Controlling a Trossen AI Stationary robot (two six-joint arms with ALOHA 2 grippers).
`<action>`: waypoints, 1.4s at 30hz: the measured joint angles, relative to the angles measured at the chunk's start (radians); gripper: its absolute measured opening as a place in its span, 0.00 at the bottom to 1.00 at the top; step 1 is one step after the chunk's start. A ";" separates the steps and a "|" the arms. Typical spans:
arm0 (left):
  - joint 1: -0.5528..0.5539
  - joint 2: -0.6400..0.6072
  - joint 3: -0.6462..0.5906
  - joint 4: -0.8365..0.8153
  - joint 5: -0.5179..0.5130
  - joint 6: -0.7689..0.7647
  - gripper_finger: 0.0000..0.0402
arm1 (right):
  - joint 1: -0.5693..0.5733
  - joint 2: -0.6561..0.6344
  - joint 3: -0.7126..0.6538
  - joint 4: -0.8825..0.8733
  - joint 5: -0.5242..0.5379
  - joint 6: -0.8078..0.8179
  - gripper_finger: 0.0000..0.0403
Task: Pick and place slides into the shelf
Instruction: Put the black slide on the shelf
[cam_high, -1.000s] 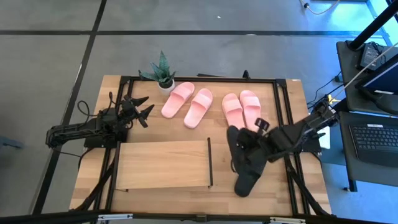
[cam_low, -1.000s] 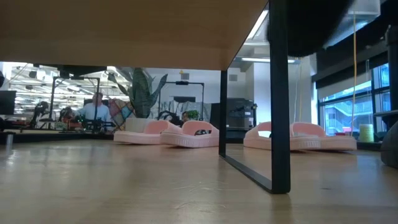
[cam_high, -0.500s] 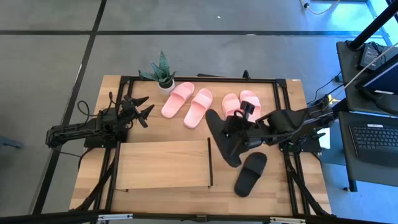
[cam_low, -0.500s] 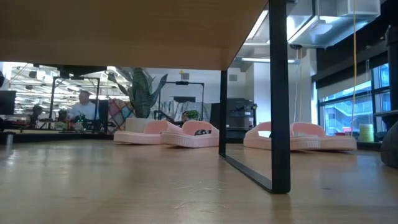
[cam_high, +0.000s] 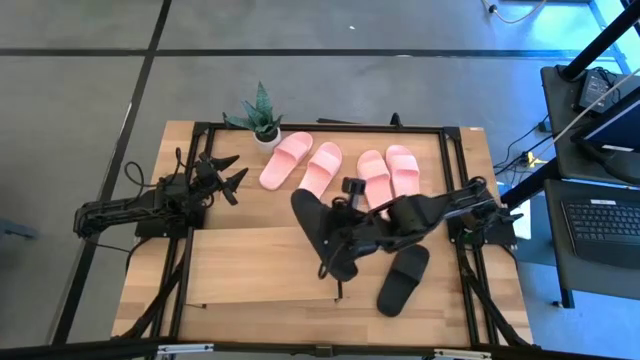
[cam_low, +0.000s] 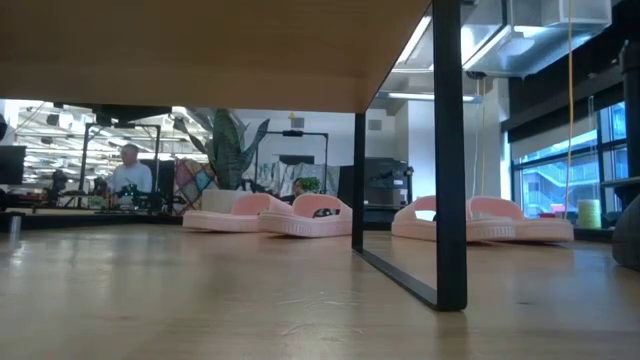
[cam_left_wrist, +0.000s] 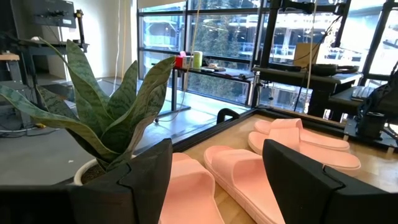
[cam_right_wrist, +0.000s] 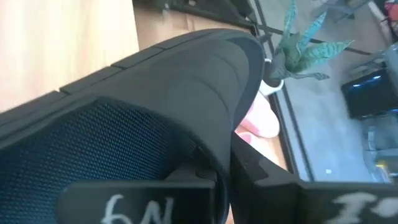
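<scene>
High view: right pincer (cam_high: 345, 238) clamped on a black slide (cam_high: 322, 232), now carried from beside its mate (cam_high: 403, 279) to the shelf's (cam_high: 250, 265) right end, so placing looks next. Left pincer (cam_high: 227, 172) open, idle at the worktop's (cam_high: 480, 170) left edge.

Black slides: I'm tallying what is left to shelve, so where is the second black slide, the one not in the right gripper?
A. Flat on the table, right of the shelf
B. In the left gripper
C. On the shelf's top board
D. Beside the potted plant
A: the loose black slide lies on the tabletop past the shelf's end frame, while the right gripper holds its mate.
</scene>
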 joint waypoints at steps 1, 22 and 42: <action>0.000 0.000 0.000 0.000 0.000 0.000 0.60 | 0.000 0.013 0.008 -0.002 0.009 0.001 0.03; 0.000 0.000 0.054 0.174 0.253 0.001 0.59 | 0.030 0.046 0.021 0.106 0.039 0.098 0.03; -0.198 0.753 0.799 -0.490 0.320 0.156 0.52 | 0.030 0.045 0.021 0.090 0.013 0.069 0.03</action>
